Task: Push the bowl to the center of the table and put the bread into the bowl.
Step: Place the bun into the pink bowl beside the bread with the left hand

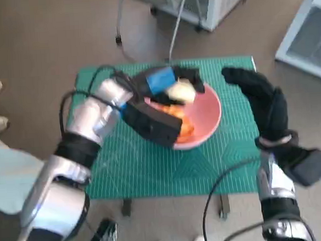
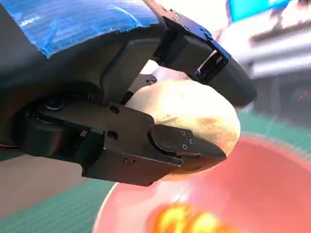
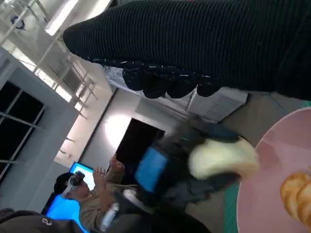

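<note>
The left hand [image 2: 146, 121] grips the bread [image 2: 194, 116] between its fingers, suspended over the pink bowl [image 1: 207, 117] for release. The right hand [image 1: 261, 99], holding nothing, fingers extended, is raised well above the table [image 1: 153, 170] to the right of the bowl, not touching it.
</note>
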